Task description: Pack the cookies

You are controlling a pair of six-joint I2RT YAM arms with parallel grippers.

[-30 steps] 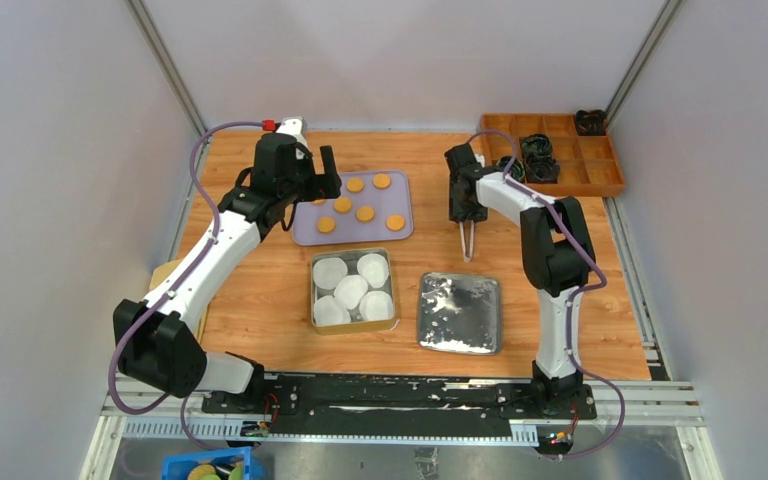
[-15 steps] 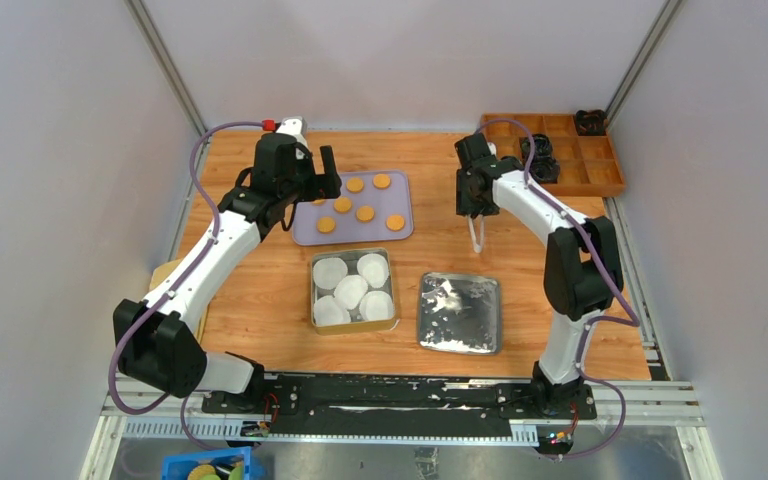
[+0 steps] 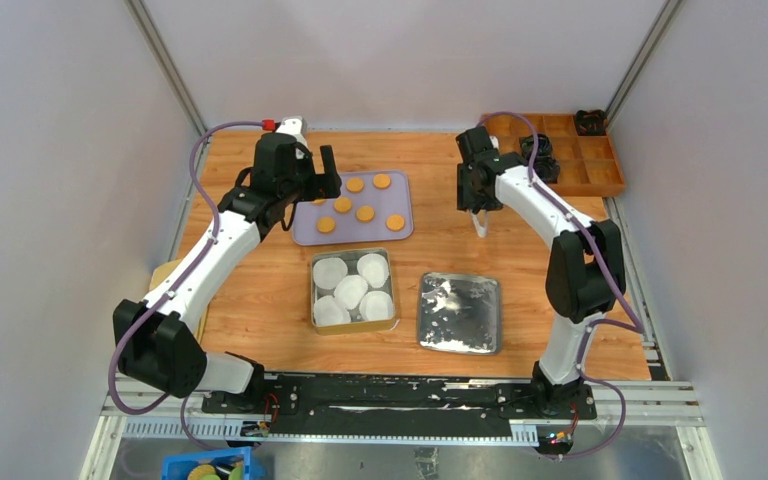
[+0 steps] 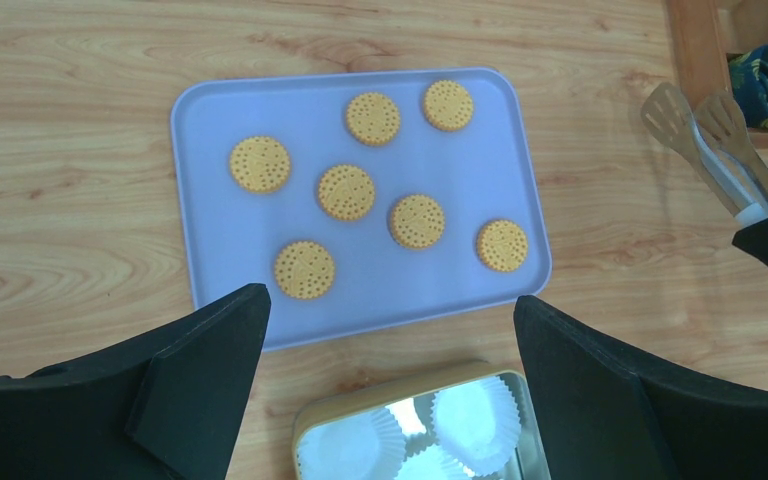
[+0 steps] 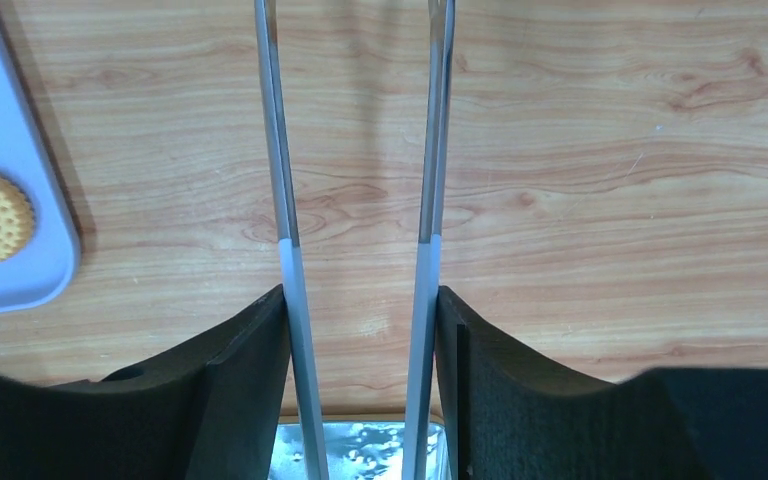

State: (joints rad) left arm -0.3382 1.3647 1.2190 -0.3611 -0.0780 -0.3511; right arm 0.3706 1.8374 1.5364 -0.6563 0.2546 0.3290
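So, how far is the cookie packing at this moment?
Done: the tin is open, lid beside it, paper liners inside. In hand: the right claw holds the tongs, right of the tray. To do: all seven cookies lie on the tray; none in the tin.

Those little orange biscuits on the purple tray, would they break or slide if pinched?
Probably light and brittle: the cookies look thin and dotted with holes, so a hard squeeze may crack one. They lie flat on the smooth tray, so a nudge would likely slide them, not roll them.
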